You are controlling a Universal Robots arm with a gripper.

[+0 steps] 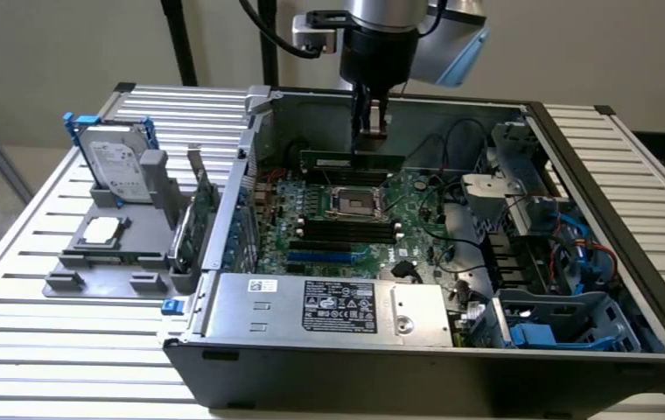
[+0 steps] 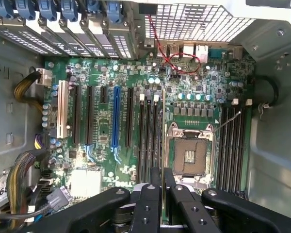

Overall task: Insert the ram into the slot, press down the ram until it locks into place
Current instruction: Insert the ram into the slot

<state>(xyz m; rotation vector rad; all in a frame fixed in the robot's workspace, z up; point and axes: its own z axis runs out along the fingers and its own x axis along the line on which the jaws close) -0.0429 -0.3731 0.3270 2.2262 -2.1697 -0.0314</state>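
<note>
Above the CPU socket [image 1: 350, 203] in the open computer case [image 1: 426, 376], the ram [image 1: 350, 163] is being held between the closed fingers of the gripper [image 1: 370, 131]. It is hanging clear of the motherboard [image 2: 102, 73] and is not yet seated. In the wrist view it is being seen edge-on, just beside the CPU socket, on the side of the nearest black slot [image 2: 157, 131]. Whether it is lying exactly over that slot cannot be told. Trouble is being risked mainly through misalignment. A stick brought down slightly off the slot or tilted could be driven onto the slot wall or the CPU socket's frame. Pressing could then make it slip in the grip or leave one end unlocked.
</note>
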